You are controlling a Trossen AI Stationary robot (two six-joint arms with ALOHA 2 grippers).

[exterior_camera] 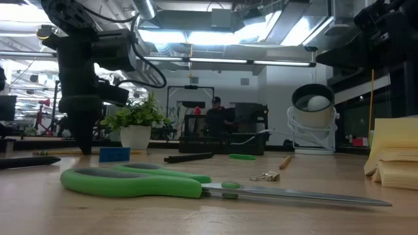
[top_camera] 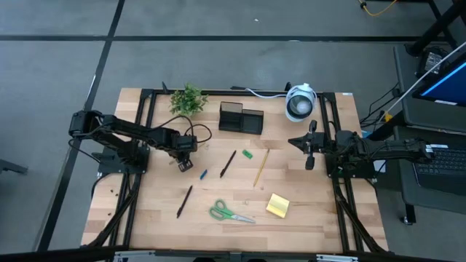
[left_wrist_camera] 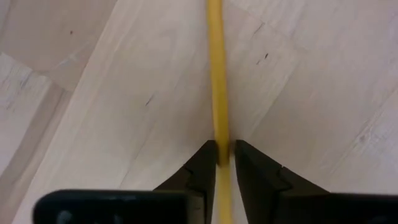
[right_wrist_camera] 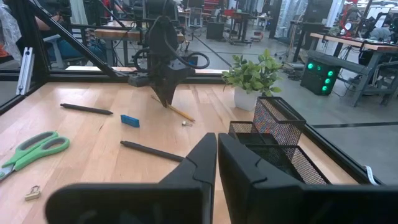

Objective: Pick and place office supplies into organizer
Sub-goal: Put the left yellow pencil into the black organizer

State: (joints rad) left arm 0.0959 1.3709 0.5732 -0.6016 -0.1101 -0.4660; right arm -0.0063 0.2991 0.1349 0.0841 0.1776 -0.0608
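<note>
High view: left gripper (top_camera: 183, 164) down on the desk (top_camera: 306, 218) near the blue piece (top_camera: 203, 174), left of the organizer (top_camera: 241, 118); right gripper (top_camera: 310, 154) idle at the right side.
Low view: left gripper's tip touches the desk beside the blue piece.
Left wrist: pencil (left_wrist_camera: 216, 81) runs between the fingers (left_wrist_camera: 202, 167), which pinch it (still lying flat).
Right wrist: right fingers pressed together, holding nothing.
</note>
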